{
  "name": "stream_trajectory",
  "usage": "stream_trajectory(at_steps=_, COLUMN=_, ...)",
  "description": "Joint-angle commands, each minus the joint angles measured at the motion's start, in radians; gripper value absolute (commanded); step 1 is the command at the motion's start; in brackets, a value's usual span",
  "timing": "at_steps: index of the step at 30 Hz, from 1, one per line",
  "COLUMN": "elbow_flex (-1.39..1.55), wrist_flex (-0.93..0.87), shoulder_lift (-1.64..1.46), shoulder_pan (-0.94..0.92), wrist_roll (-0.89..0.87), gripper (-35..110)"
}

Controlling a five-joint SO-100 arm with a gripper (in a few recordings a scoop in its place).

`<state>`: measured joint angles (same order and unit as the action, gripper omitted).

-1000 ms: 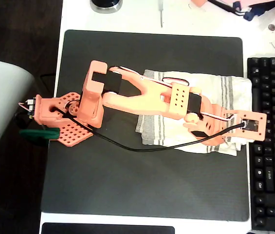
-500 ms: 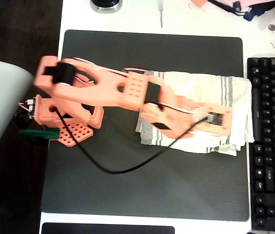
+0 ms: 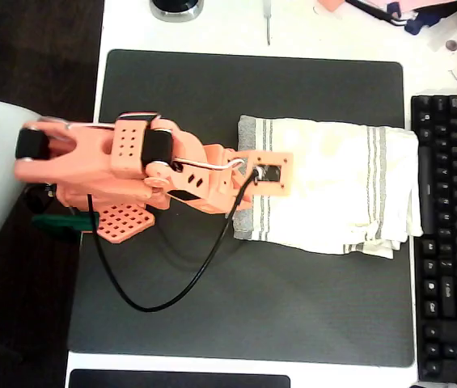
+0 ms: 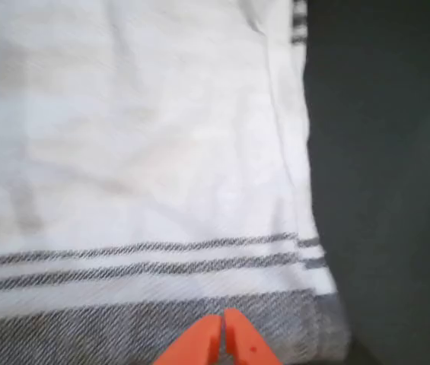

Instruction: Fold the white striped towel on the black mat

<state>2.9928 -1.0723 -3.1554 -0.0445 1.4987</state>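
Observation:
The white striped towel [image 3: 333, 190] lies folded into a rectangle on the right half of the black mat [image 3: 252, 307], with grey stripes at its left and right ends. My orange arm [image 3: 131, 170] is drawn back at the mat's left side, and its wrist camera plate [image 3: 267, 172] hangs over the towel's left edge. In the wrist view my gripper [image 4: 222, 338] is shut, its two orange fingertips pressed together with nothing between them, just above the towel's [image 4: 138, 152] grey-striped hem. Bare mat [image 4: 390, 190] shows to the right of the towel there.
A black keyboard [image 3: 450, 234] lies along the mat's right edge, close to the towel. A black cable [image 3: 171, 291] loops from the arm over the front of the mat. A round metal object [image 3: 175, 8] and a thin tool [image 3: 267, 20] lie beyond the mat's far edge.
The arm has pulled back leftwards, from reaching over the towel's right end to its left edge. The towel stays folded in place.

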Motion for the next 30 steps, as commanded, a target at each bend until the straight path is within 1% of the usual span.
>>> stream_trajectory(at_steps=1, elbow_flex=0.055, wrist_flex=-0.046, shoulder_lift=-0.118, shoulder_pan=0.005, wrist_roll=0.032, gripper=0)
stream_trajectory(at_steps=6, elbow_flex=0.095, wrist_flex=-0.173, shoulder_lift=-0.204, shoulder_pan=0.031, wrist_roll=0.051, gripper=0)
stream_trajectory(at_steps=17, elbow_flex=0.149, wrist_flex=-0.321, shoulder_lift=-0.204, shoulder_pan=0.02, wrist_roll=0.078, gripper=0)
stream_trajectory(at_steps=19, elbow_flex=0.152, wrist_flex=-0.321, shoulder_lift=-0.204, shoulder_pan=0.018, wrist_roll=0.051, gripper=0)
stream_trajectory(at_steps=30, elbow_flex=0.163, wrist_flex=-0.318, shoulder_lift=-0.204, shoulder_pan=0.052, wrist_roll=0.043, gripper=0)
